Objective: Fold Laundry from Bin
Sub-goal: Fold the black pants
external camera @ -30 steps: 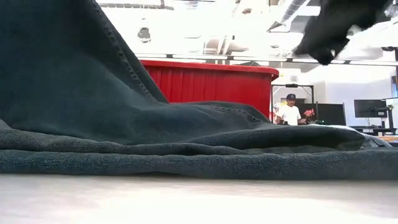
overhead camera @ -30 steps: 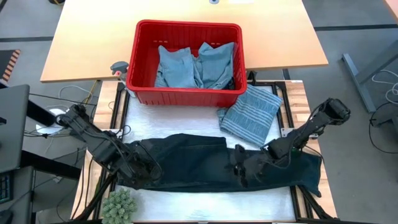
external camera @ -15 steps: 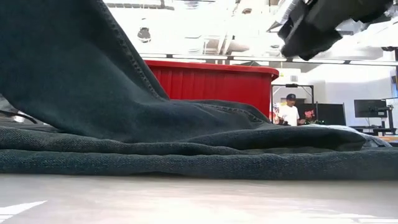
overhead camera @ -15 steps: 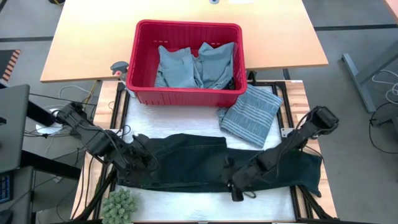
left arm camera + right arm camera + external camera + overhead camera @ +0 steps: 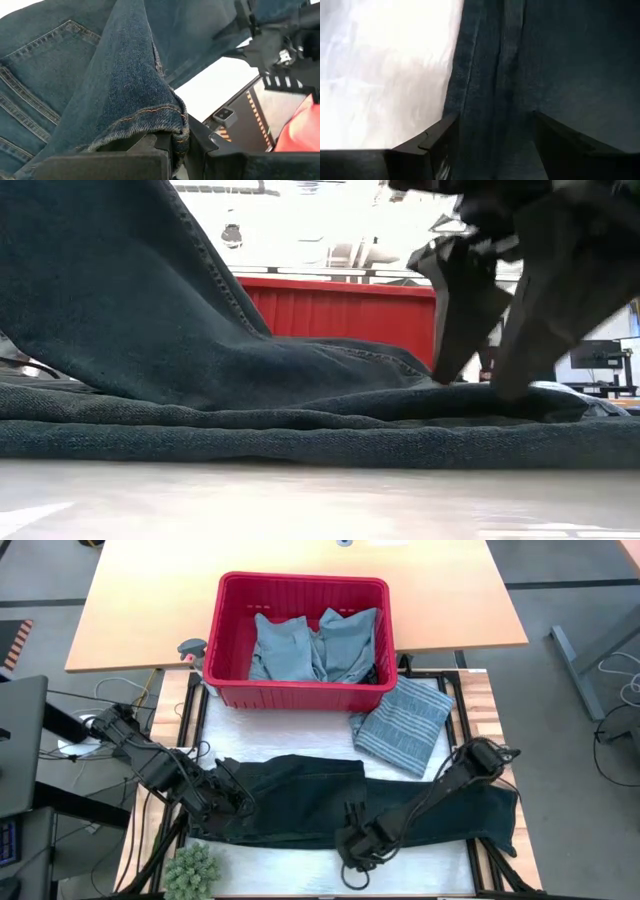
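- dark navy denim jeans stretched across lower centre of high view, right part on white table cover, left end held up above it, running from lower left to lower right
- left gripper at lower left of high view, clenched on a bunched fold of the jeans; left wrist view shows the stitched hem pinched between its fingers
- right gripper at lower centre of high view, at the jeans' near edge, fingers spread wide and holding nothing; right wrist view shows both fingers either side of a denim seam, cloth between them but not pinched
- low view: right gripper's two fingers in upper right of frame, tips touching the top of the jeans
- red rectangular plastic bin at upper centre of high view, on tan wooden tabletop
- plain light blue garments crumpled inside the bin
- grey-blue striped cloth folded just below the bin's right corner, right of centre
- green spiky plant-like object at bottom left
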Available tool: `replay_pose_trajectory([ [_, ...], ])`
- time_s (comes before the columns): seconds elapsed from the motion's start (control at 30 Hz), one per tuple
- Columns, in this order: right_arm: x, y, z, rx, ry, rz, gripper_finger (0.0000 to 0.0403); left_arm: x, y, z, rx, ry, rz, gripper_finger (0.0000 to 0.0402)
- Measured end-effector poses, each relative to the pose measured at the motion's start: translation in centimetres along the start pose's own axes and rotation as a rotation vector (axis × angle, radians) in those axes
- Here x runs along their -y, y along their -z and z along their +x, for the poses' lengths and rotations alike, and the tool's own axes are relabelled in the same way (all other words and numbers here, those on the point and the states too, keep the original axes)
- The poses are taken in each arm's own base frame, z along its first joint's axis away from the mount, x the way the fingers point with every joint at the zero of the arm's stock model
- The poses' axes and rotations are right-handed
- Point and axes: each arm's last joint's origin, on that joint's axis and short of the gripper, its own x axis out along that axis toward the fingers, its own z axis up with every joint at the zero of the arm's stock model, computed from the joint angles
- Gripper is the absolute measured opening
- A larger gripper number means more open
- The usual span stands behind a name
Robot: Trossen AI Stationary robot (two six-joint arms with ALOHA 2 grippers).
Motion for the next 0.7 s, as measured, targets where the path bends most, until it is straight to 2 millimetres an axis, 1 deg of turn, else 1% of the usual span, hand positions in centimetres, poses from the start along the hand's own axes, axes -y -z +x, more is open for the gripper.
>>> replay_pose_trajectory([
  [0.13,0.2,-0.3,1.2,-0.056,0.029,0.140,0.0259,0.0,0.1,0.0,-0.020,-0.001,0.042,0.0011],
  [0.23,0.1,-0.6,1.3,-0.046,0.025,0.186,0.0236,0.0,0.1,0.0,-0.029,0.000,0.061,0.0011],
  [0.47,0.0,-0.9,0.3,-0.028,0.017,0.236,0.0149,0.0,0.1,0.0,-0.046,0.001,0.120,0.0011],
  [0.7,0.2,-0.6,0.4,-0.061,0.037,0.305,0.0032,0.0,0.1,0.0,-0.045,0.001,0.138,0.0011],
])
